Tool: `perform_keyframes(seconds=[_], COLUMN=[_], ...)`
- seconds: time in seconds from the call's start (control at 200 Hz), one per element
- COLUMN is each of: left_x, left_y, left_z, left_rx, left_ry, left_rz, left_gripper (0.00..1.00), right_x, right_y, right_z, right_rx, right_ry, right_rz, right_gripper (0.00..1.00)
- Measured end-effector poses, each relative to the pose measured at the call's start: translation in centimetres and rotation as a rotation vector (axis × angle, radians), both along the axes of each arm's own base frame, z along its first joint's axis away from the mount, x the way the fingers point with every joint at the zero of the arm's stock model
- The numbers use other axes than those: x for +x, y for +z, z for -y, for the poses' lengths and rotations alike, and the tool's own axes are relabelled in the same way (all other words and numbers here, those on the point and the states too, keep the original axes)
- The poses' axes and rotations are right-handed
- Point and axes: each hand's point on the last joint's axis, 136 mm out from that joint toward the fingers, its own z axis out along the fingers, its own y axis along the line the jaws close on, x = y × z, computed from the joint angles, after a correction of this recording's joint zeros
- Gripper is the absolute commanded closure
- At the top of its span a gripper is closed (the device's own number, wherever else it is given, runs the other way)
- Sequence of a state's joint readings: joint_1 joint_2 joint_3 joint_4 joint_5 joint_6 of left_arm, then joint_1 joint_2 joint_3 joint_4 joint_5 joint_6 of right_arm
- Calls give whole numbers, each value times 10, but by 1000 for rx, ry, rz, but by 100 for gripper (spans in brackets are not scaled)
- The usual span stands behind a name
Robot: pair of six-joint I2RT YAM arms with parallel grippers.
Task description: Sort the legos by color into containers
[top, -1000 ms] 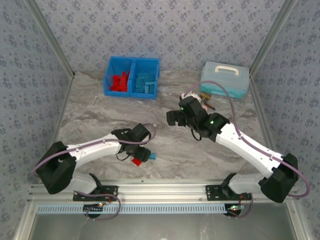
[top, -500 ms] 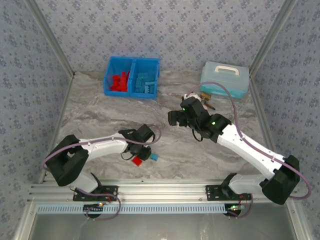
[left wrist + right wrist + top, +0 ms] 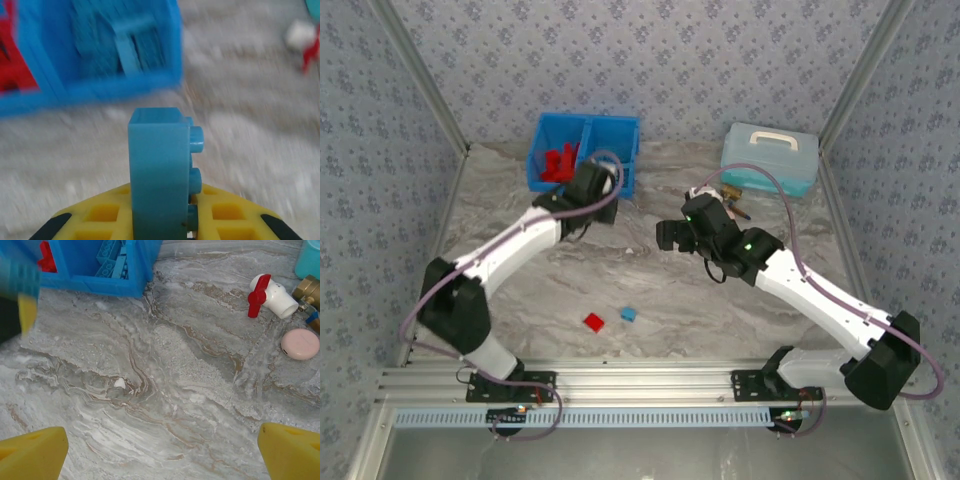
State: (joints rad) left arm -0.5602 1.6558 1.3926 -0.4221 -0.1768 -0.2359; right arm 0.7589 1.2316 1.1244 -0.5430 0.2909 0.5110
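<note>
Change noted: the left arm, low by the table's near edge 0.5 s ago, is now raised and moved straight back to the far side, w/ the left gripper (image 3: 604,176) at the near side of the blue bin (image 3: 560,117). Left wrist view: its fingers are closed on a light-blue brick (image 3: 157,160), held upright w/ studs facing right, and the grip looks firm. The brick appears just short of the bin's near wall, not yet over it. The view is motion-blurred, so the arm is prob. mid-travel. The right compt. (image 3: 171,50), straight ahead, already holds light-blue bricks. The left compt. holds red bricks (image 3: 558,162). Colour match is therefore correct for the compt. in line. Two pieces lie on the table near the front edge, in the same spots as 0.5 s ago: a red brick (image 3: 593,321) and a small blue brick (image 3: 628,314), close together, not touching. The right gripper (image 3: 162,450) has barely moved over mid-table; jaws are wide apart, nothing held. Assessment: the transport leg is nearly done. The next move needs a short advance over the wall, then release above the blue pile. Risk: too early a release drops the brick outside the wall. Remaining after this: min. 2 bricks, both nearer the left arm's side.
</note>
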Motion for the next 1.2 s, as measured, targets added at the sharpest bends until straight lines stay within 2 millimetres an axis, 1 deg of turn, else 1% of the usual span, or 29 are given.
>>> perform_keyframes(seconds=[0.035, 0.11, 0.18, 0.26, 0.345, 0.455, 0.53, 0.595, 0.675, 0.73, 0.844, 0.939, 0.999, 1.014, 1.034, 1.049, 1.069, 1.134, 1.189, 1.204], left_x=[23, 66, 101, 133, 156, 177, 188, 194, 196, 195, 192, 179, 162, 156, 149, 142, 135, 105, 77, 71], left_y=[5, 6, -3, -17, -34, -54, -60, -62, -59, -55, -46, -28, -9, 0, 5, 15, 22, 60, 96, 103], left_z=[-2, -7, -8, -2, 4, 10, 11, 10, 5, 4, 3, 7, 9, 9, 9, 8, 7, 1, -6, -9], left_rx=[-6, 2, 25, 47, 66, 83, 88, 88, 83, 74, 62, 51, 33, 25, 19, 11, 0, -42, -86, -95], left_ry=[24, 60, 80, 86, 88, 91, 97, 102, 109, 107, 95, 75, 54, 47, 40, 35, 30, 9, -9, -10], left_rz=[20, 35, 31, 19, -5, -32, -36, -36, -41, -43, -48, -53, -55, -52, -52, -47, -41, 6, 66, 80], left_gripper=[84, 84, 84, 84, 82, 73, 68, 61, 52, 48, 46, 46, 45, 45, 44, 43, 42, 38, 35, 34], right_x=[-1, -4, -8, -15, -21, -27, -29, -32, -37, -43, -59, -76, -89, -91, -95, -98, -101, -112, -117, -119], right_y=[1, 4, 5, 5, 6, 8, 7, 6, 2, -3, -15, -37, -56, -61, -68, -74, -80, -103, -123, -128], right_z=[0, 0, 0, 0, 1, 3, 4, 4, 0, -4, -23, -45, -59, -62, -67, -71, -76, -92, -101, -103], right_rx=[4, 10, 17, 23, 30, 31, 26, 22, 11, -9, -69, -148, -202, -214, -233, -248, -264, -322, -365, -376], right_ry=[-1, 2, 7, 11, 16, 17, 17, 23, 41, 68, 172, 305, 396, 415, 447, 471, 495, 578, 625, 634], right_rz=[2, 5, 7, 7, 7, 2, -2, -6, -16, -24, -30, -58, -90, -96, -105, -113, -122, -148, -169, -177], right_gripper=[0, 0, 0, 0, 0, 0, 0, 0, 0, 0, 0, 0, 0, 0, 0, 0, 0, 0, 0, 0])
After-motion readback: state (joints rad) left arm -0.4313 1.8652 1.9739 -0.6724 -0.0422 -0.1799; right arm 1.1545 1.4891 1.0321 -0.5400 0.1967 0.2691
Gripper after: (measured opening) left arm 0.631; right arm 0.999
